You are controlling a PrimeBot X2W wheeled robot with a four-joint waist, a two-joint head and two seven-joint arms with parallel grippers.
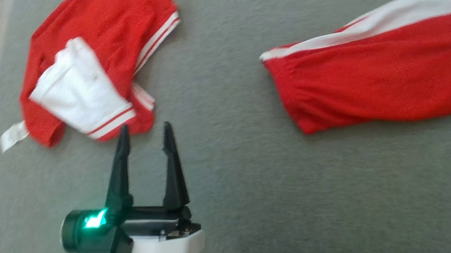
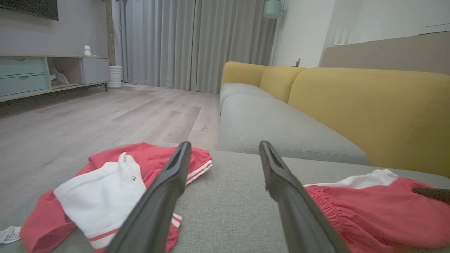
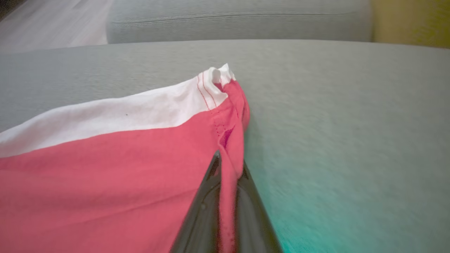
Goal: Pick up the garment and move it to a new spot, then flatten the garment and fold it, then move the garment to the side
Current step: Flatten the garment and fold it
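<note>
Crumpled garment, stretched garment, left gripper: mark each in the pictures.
Crumpled garment [image 1: 112,26], head view, upper red panel.
Stretched garment [image 1: 383,82], head view, red middle area.
Left gripper [image 1: 145,129], head view, midway between its open fingertips.

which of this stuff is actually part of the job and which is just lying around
In the job: red garment with the white stripe, pinched in the shut right hand; open left hand, holding nothing.
Lying about: crumpled red and white garment, untouched; grey cushion under both; yellow sofa; curtains; cabinet.
</note>
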